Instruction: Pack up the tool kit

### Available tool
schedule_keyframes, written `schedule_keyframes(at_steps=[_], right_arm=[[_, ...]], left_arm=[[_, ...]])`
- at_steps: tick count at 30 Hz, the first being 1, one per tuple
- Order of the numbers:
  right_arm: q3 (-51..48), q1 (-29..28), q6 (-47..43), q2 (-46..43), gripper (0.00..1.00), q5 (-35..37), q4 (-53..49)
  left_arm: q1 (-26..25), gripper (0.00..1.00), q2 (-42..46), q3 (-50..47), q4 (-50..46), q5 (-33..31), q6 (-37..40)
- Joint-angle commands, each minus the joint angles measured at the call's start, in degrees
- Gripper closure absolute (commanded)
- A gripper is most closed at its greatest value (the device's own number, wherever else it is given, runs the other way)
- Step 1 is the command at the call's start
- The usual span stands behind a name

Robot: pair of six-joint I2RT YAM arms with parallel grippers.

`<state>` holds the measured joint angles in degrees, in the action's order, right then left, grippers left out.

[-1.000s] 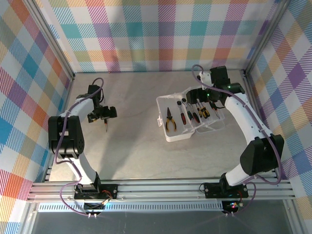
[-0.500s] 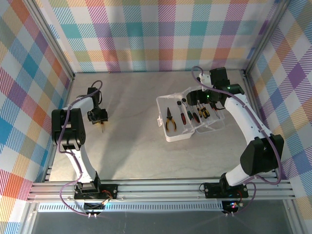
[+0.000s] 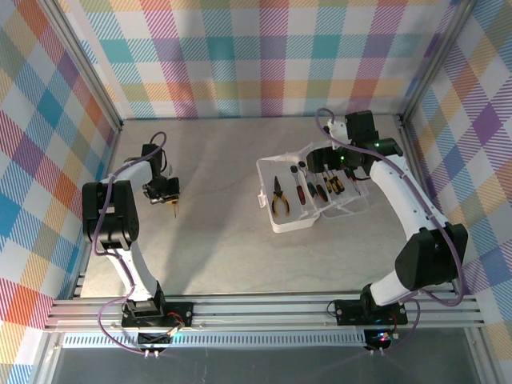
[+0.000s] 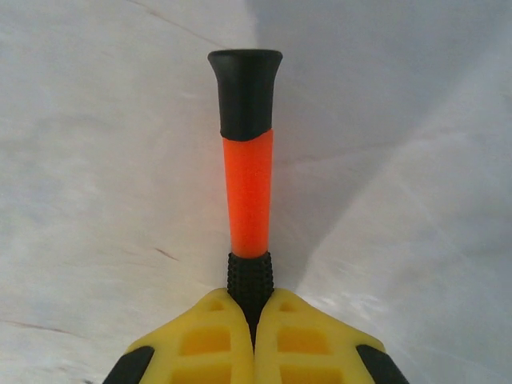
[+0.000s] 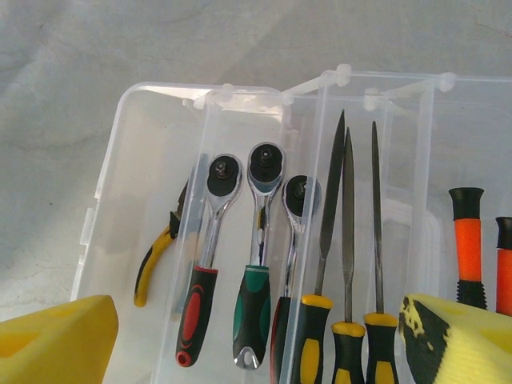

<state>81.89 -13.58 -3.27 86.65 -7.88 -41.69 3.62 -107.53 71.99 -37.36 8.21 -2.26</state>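
Left jaws: shut tight on the orange-handled tool [image 4: 248, 196], with the yellow fingers [image 4: 204, 344] pinching its ribbed black collar. The orange shank and flared black end cap stick straight out ahead of them over bare bench [image 4: 96, 160]. Cannot tell if the tool touches the bench. From the top view the left wrist is tipped downward at the far-left part of the bench. The left arm [image 3: 108, 216] rises from its base to a raised elbow, then the forearm reaches away and hooks back toward the near side.

Right jaws: spread wide, nothing between them. One yellow finger [image 5: 56, 340] sits low left and the other low right in the wrist view, both hanging above the case [image 5: 104, 184]. The case is open, on the bench right of centre, well apart from the left jaws.

Inside, left to right:
- yellow-handled pliers [image 5: 156, 256] in the end compartment
- three ratchets [image 5: 256, 240] side by side, one red grip, one green, the third partly hidden
- three slim files [image 5: 348, 240] with yellow-and-black handles
- orange drivers [image 5: 468, 240] at the right edge

The right arm [image 3: 408, 208] goes up from its base to an elbow at the right. The long forearm runs toward the far side, and the wrist is bent leftward over the far half of the case.
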Motion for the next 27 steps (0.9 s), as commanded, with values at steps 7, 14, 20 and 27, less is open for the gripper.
schedule_keyframes(at_steps=[7,14,20,27], right_arm=[[-2.02,-0.39,5.27,-4.34,0.11,-13.69,5.31],[-7.69,-0.98,18.62,-6.23,0.17,-29.76,23.25],[-8.62,-4.58,22.73,-4.33,0.21,-29.58,29.04],[-9.25,-8.62,25.62,-1.4,0.28,-25.02,31.97]], left_arm=[[-10.47,1.0,13.75,2.03,0.91,17.62,-1.2],[-21.05,0.98,17.29,3.52,13.69,32.13,-7.49],[-28.34,0.98,14.23,5.05,25.41,37.53,-13.44],[-33.0,0.98,10.8,7.59,31.48,38.86,-17.43]])
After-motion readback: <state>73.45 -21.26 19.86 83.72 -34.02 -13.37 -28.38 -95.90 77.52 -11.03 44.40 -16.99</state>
